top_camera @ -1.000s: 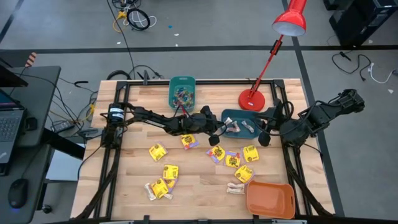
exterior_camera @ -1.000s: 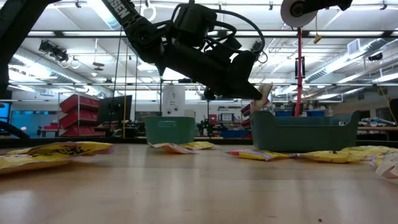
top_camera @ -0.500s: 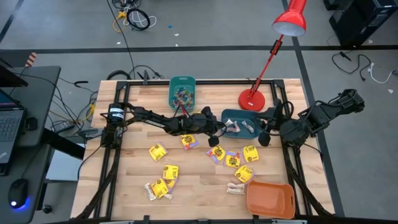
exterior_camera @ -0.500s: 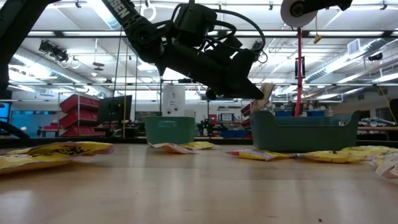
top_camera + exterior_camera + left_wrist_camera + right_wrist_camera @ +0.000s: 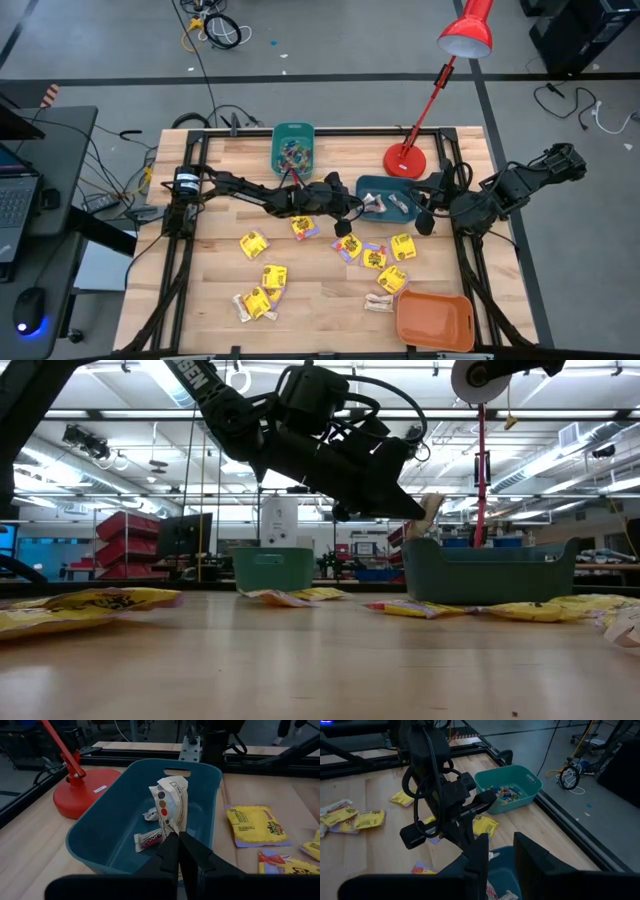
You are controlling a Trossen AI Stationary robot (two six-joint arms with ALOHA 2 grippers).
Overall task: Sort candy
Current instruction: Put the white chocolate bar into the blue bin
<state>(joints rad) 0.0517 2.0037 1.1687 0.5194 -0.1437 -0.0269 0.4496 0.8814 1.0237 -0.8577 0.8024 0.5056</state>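
whitish stick candy (image 5: 169, 811) upright in left gripper (image 5: 178, 839), over dark bin (image 5: 105, 820).

**Yellow Packets, Teal Bins on Pale Wood**

Yellow candy packets (image 5: 254, 243) with dark print, purple-edged. Whitish stick wrapper (image 5: 170, 807) dotted red, yellow, brown. Dark teal bin (image 5: 115, 815); lighter teal bin (image 5: 293, 147) of multicoloured pieces; orange bin (image 5: 434, 320); red lamp (image 5: 405, 160); black arms.
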